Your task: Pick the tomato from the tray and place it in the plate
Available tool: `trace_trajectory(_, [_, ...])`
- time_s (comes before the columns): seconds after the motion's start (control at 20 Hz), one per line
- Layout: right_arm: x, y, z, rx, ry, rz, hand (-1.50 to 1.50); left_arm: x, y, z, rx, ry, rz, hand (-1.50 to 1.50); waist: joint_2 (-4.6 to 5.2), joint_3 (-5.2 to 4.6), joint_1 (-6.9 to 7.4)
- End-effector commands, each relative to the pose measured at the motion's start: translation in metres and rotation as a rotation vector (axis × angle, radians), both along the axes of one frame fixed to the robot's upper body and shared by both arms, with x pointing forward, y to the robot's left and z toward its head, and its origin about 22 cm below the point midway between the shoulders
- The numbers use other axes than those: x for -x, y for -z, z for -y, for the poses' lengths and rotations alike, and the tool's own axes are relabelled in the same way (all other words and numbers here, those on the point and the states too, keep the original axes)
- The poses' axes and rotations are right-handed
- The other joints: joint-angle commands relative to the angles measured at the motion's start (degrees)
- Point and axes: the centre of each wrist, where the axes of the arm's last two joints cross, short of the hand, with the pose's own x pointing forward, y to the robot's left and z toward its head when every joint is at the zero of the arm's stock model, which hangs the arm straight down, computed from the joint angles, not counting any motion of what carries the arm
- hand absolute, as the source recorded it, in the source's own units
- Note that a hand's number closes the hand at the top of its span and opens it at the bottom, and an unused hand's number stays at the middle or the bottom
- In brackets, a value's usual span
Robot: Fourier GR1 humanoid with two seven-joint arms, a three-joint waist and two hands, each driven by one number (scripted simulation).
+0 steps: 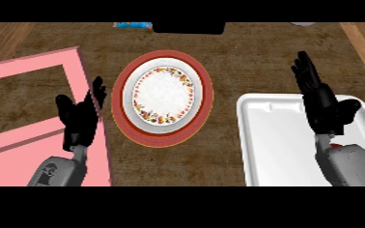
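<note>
Brown wooden worktop [242, 48] carries our plate [163, 96] in the middle and white tray [274, 140] at right. Our right hand [321, 101] is open above the tray, left hand [82, 113] open; we can see only a bit of the tomato and no writing.

Plate and tray on the brown counter

The plate [163, 98] has a red rim, a flowered ring and a white centre, lying flat at mid-counter; the white tray [274, 140] sits well to its right, near the lower edge; the tomato can only partly be made out.

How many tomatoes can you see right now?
1, only partly showing: a small red bit, likely the tomato, on the white tray beside the right hand. Others could be hidden under that arm.
</note>
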Motion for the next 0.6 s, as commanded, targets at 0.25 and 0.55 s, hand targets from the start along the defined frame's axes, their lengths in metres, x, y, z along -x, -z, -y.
trace_trajectory(0.25, [-0.015, -0.021, 0.043, -0.242, 0.427, -0.083, 1.5, 0.017, -0.014, -0.056, -0.163, 0.108, 0.2, 0.0, 0.18, 0.64, -1.12])
trace_trajectory(0.55, [0.022, 0.041, 0.031, 0.169, 0.8, 0.081, -1.5, 0.023, -0.001, -0.051, -0.114, 0.127, 0.17, 0.0, 0.42, 0.66, -2.12])
